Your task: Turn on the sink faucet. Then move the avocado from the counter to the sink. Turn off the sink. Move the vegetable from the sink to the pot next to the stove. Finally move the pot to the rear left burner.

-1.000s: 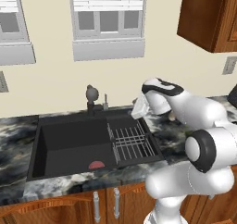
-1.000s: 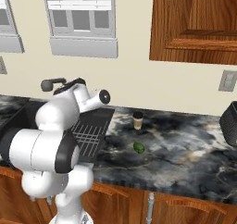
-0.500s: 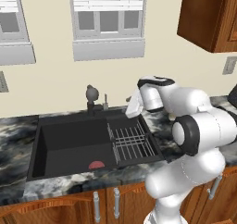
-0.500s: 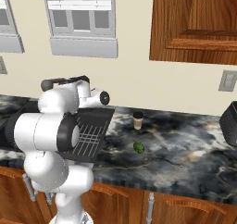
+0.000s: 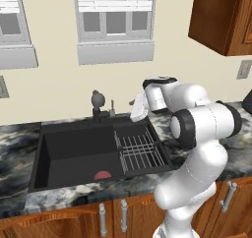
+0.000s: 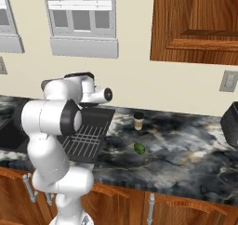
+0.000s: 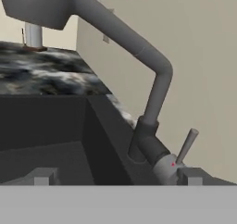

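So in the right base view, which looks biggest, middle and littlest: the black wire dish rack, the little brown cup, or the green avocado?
Largest: black wire dish rack. Middle: little brown cup. Smallest: green avocado, though cup and avocado look close in size.

Even, soft light is falling across the whole rendered kitchen, with no single source showing and no glare anywhere. The cream wall is reading flat and bright, while the black sink basin is staying dark and showing little detail inside. The white arm is carrying gentle shading on its underside. Edges are looking slightly jagged and coarse in both base views. In the hand view the faucet is appearing smooth, sharp and undistorted.
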You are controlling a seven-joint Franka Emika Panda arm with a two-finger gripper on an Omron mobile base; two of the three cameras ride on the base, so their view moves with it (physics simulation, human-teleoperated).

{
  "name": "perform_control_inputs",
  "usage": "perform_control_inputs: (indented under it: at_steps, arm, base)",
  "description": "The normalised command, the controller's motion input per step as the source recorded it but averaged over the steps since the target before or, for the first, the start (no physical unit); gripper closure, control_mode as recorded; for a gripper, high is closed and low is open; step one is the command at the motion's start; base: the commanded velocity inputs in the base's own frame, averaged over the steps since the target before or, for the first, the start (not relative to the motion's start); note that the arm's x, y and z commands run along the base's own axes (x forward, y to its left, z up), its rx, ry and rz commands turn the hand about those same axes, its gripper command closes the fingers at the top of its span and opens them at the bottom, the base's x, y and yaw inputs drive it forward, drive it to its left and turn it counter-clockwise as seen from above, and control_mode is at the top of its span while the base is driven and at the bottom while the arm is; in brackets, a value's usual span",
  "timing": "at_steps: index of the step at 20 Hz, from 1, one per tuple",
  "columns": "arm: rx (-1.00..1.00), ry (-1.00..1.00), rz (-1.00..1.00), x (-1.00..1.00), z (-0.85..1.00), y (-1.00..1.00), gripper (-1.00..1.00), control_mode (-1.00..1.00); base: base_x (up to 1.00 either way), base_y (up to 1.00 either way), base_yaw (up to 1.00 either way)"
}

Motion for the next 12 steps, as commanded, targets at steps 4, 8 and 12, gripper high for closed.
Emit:
perform_control_inputs:
  at_steps: [4, 8, 12]
  arm:
    - [0.00, 0.00, 0.07, 0.38, -0.12, 0.09, -1.00, -1.00]
    - [0.00, 0.00, 0.05, 0.38, -0.14, 0.14, -1.00, -1.00]
    - [0.00, 0.00, 0.02, 0.35, -0.16, 0.20, -1.00, -1.00]
  base:
    - [0.00, 0.00, 0.00]
    - [0.00, 0.00, 0.00]
    - [0.00, 0.00, 0.00]
